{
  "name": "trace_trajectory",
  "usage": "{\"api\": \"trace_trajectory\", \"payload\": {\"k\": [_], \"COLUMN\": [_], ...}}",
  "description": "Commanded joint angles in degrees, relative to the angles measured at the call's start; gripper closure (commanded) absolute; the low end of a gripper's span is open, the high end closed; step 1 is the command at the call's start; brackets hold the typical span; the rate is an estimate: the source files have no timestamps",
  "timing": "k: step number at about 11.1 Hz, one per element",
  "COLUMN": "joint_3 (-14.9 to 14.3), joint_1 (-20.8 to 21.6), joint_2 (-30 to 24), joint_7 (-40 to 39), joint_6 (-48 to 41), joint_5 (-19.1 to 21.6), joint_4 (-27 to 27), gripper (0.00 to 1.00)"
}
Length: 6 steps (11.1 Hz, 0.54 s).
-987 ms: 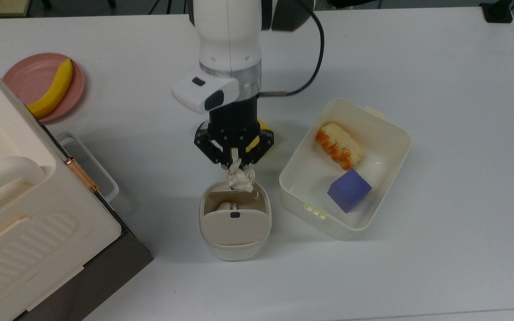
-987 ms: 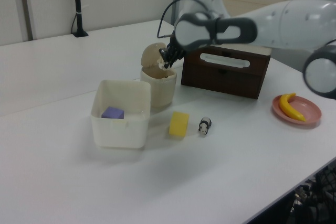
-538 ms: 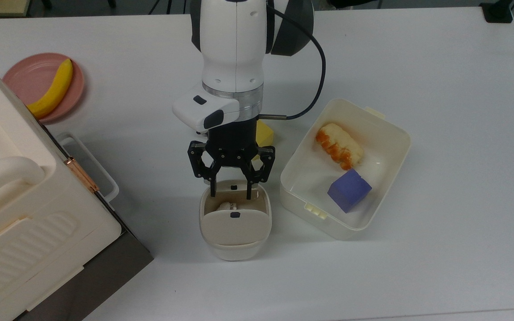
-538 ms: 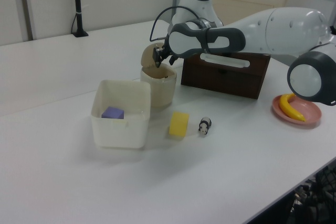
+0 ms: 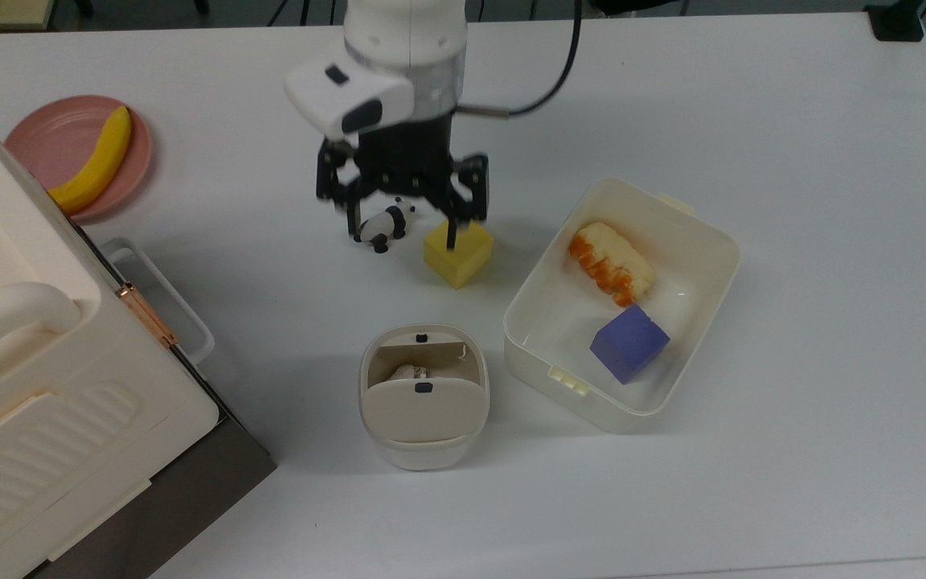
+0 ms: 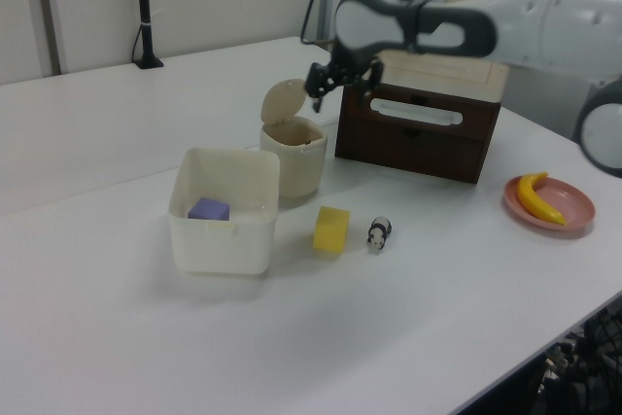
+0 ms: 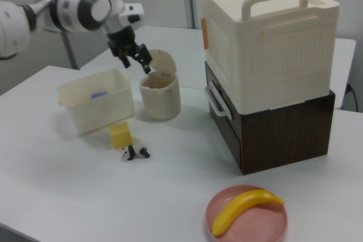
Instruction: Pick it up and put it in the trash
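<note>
Table (image 5: pixel 752 498): big cream case on a brown box (image 7: pixel 272 83) sits at the top view's left edge. White tub (image 5: pixel 704 241) is toward the top view's right, holding a purple cube (image 5: pixel 628 342) and an orange-crusted food piece (image 5: pixel 612 264). Pink plate (image 5: pixel 53 137) with a banana (image 5: pixel 97 161) is near the top view's upper left corner.

Bin (image 5: pixel 423 450) stands mid-table, just beside the tub, flap tilted open. You can see a pale wad (image 5: pixel 408 372) inside it, below the rim; mostly hidden, so I can't tell you its long axis or which way it points.

Arm (image 6: pixel 544 21) reaches in level above the table; wrist turns down so the gripper (image 5: pixel 400 229) points at the table. Gripper is raised clear of the bin, spread wide, holding nothing, touching nothing. In the top view it hangs over the yellow cube (image 5: pixel 458 254) and panda (image 5: pixel 383 225), which lie side by side between the bin and the table's far edge.
</note>
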Motion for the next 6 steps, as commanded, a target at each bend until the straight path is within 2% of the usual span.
{"api": "trace_trajectory", "payload": {"k": [1, 3, 6], "joint_3": [0.02, 0.02, 0.02], "joint_1": [0.88, 0.70, 0.61], "joint_2": [-10.06, -11.13, -11.31], "joint_7": [1.20, 1.03, -1.68], "joint_6": [-10.52, -15.20, -15.21], "joint_5": [-0.62, -0.71, -0.62], "joint_4": [-8.04, -8.49, -9.11], "gripper": [0.00, 0.00, 0.00]}}
